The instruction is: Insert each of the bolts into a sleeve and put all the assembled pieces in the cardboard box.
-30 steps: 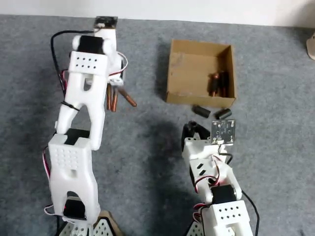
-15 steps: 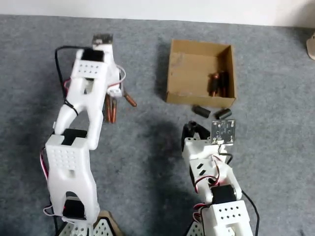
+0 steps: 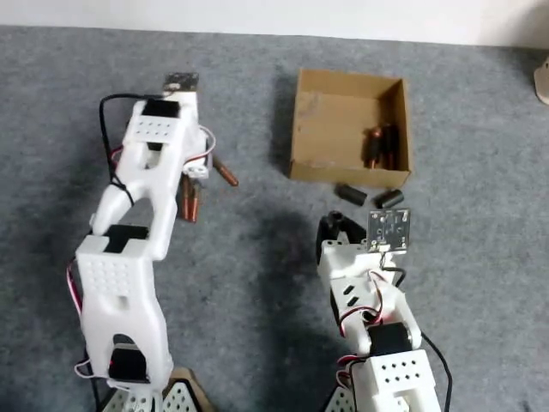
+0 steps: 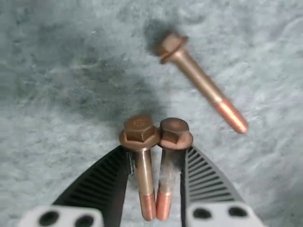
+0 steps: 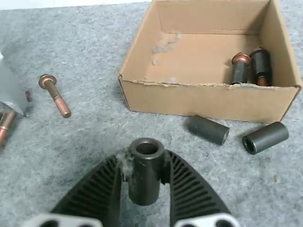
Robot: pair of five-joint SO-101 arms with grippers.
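My left gripper is shut on two copper bolts that lie side by side between its fingers, heads pointing away from the wrist. In the high view these bolts stick out from under the left arm. A third bolt lies loose on the carpet just beyond them, also seen as the loose bolt. My right gripper is shut on an upright black sleeve, a little in front of the cardboard box. Inside the box lie assembled pieces.
Two loose black sleeves lie on the grey carpet against the box's near wall, just ahead of the right gripper. Open carpet stretches between the two arms.
The left arm has moved down toward the carpet, and the two bolts in its gripper came along with it. The right arm and its sleeve have stayed still.
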